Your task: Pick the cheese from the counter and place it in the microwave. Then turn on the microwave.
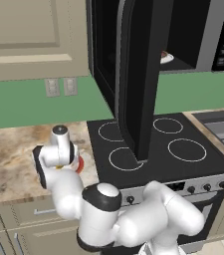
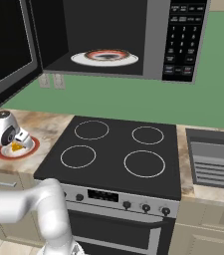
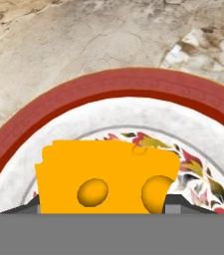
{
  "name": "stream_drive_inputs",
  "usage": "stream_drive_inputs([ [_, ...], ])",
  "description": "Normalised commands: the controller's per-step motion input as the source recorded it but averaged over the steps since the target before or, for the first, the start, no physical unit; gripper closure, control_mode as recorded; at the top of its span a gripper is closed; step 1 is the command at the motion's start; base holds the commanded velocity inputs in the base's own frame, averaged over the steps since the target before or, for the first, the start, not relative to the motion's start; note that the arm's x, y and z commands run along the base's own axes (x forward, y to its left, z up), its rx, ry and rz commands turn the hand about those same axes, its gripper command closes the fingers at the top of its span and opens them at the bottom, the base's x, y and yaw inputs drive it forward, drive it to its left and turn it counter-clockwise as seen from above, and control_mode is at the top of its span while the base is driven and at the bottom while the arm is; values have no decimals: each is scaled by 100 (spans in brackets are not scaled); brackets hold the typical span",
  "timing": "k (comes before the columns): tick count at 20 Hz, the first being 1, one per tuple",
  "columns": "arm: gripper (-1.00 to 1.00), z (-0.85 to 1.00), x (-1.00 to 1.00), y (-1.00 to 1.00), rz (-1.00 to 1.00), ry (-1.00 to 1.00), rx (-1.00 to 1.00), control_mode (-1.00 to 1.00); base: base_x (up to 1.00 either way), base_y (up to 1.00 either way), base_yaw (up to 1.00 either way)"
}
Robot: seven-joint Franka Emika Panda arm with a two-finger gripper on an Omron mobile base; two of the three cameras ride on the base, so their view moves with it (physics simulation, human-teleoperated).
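My gripper point(image 3: 102, 209) brackets the cheese point(image 3: 106, 174), a light, stiff wedge near the plate's point(image 3: 113, 89) middle; whether the jaws clamp its flat sides, I can't tell.

Green wall point(image 2: 133, 102), beige cabinets point(image 1: 29, 35), black stovetop point(image 2: 116, 154), grey sink point(image 2: 213, 159).

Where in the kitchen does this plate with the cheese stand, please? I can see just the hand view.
Observer: The plate stands on the counter, just left of the stove.
Operator: Thank you. Is the microwave door open?
Observer: Yes, the microwave has its door swung wide open, above the stove.
Operator: Is its inside free?
Observer: No, a second plate, white-rimmed, lies inside.
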Motion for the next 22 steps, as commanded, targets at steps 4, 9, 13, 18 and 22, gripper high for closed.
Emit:
stream_drive_inputs([
  [4,100,-19,0,5,0,2,0,-100,0,0,0],
  [9,100,-13,-13,8,0,0,0,-100,0,0,0],
  [13,100,-6,-29,17,0,-1,0,-100,0,0,0],
  [18,100,-1,-35,15,0,0,0,-100,0,0,0],
  [22,100,0,-35,15,0,0,0,-100,0,0,0],
])
